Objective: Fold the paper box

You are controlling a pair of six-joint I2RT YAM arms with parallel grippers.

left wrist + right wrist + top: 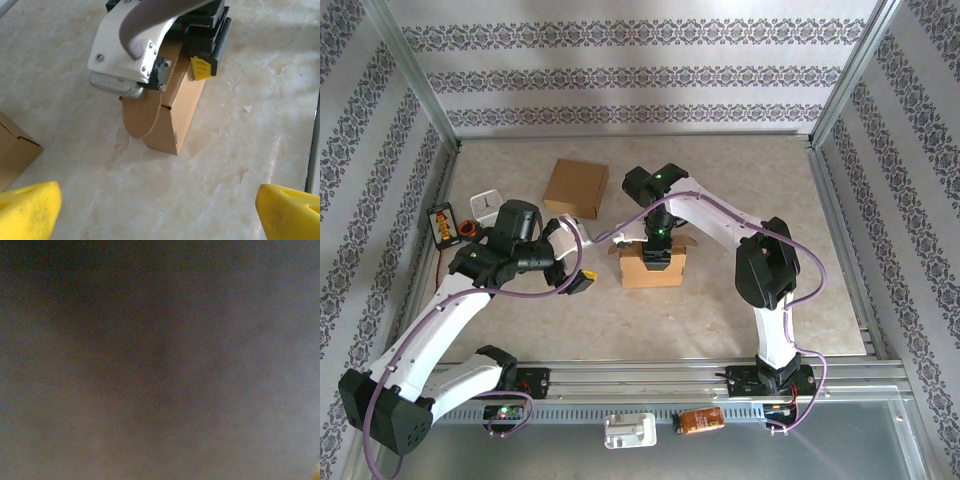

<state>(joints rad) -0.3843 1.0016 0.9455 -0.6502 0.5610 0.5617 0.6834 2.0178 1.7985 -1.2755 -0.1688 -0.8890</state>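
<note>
Beige marbled tabletop (pixel 740 320). On it: paper box (pixel 653 270) standing just under right fingers (pixel 200 67); second brown box (pixel 576 186) beyond left fingers (pixel 588 281); orange gadget (pixel 444 224) and white item (pixel 486 208), maybe a holder, off to their left.

No legible txt, labels or nos. anywhere.
</note>
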